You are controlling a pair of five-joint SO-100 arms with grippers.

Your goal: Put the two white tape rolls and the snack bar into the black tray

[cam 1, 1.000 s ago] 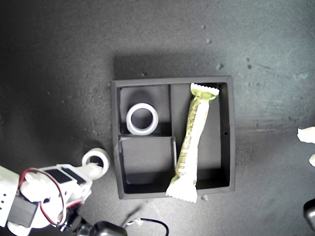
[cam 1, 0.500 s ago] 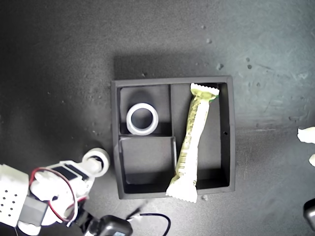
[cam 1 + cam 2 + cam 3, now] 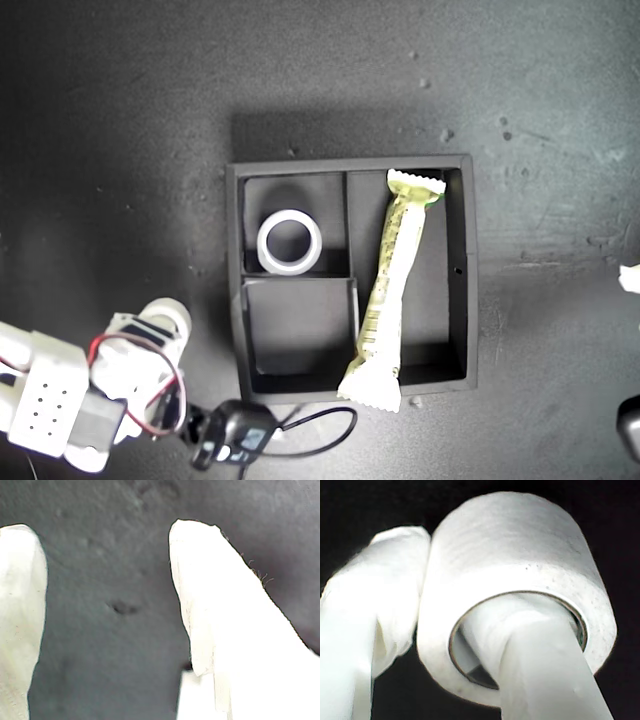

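The second white tape roll (image 3: 168, 312) has been lifted off the bench (image 3: 120, 120). A second ago it lay flat just beside the black tray (image 3: 470, 270); now it is tipped on edge and has been drawn slightly away from the tray, toward the exterior view's lower left corner. It is pinched through its wall by the second end effector (image 3: 445, 605), with one finger passed through the hole and the other pressed on the outside.

The first end effector (image 3: 105, 555) is spread over bare bench.

Only this roll is judged left to place. The first white tape roll (image 3: 290, 242) lies in one small compartment, and the snack bar (image 3: 392, 290) lies in the long one, its crimped end over the tray wall. The other small compartment (image 3: 300, 325) is free.

The bench is dark, matte and speckled. Nothing of the room is shown.
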